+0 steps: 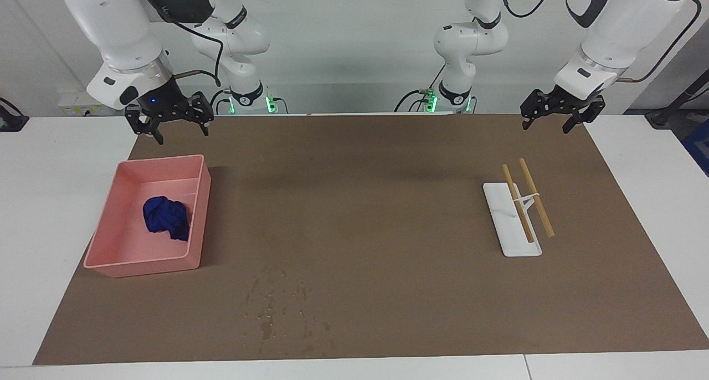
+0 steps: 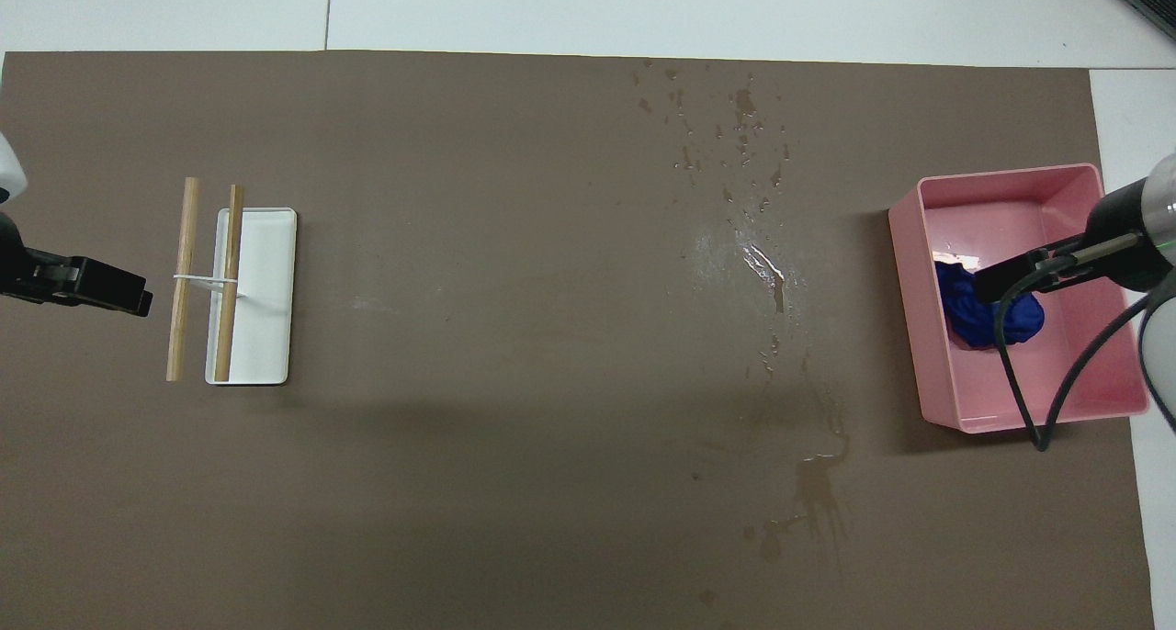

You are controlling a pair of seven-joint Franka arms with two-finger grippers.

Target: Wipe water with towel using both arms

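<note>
The blue towel [image 1: 166, 217] lies wadded in a pink tub [image 1: 144, 266] toward the right arm's end of the table. It also shows in the overhead view [image 2: 983, 318] inside the tub [image 2: 1011, 178]. The water [image 1: 268, 311] is dark specks and blotches on the brown mat, beside the tub and farther from the robots. In the overhead view the water [image 2: 744, 134] trails into a glossy patch and dark streaks nearer to the robots. My right gripper [image 1: 174, 128] hangs open and empty over the inside of the tub and partly covers the towel in the overhead view [image 2: 1011, 276]. My left gripper [image 1: 548, 126] hangs open and empty over the mat's left side.
A white rack base [image 1: 512, 230] carrying two wooden rods [image 1: 536, 198] stands toward the left arm's end, under and past my left gripper. It also shows in the overhead view [image 2: 266, 290]. The brown mat [image 1: 388, 203] covers most of the white table.
</note>
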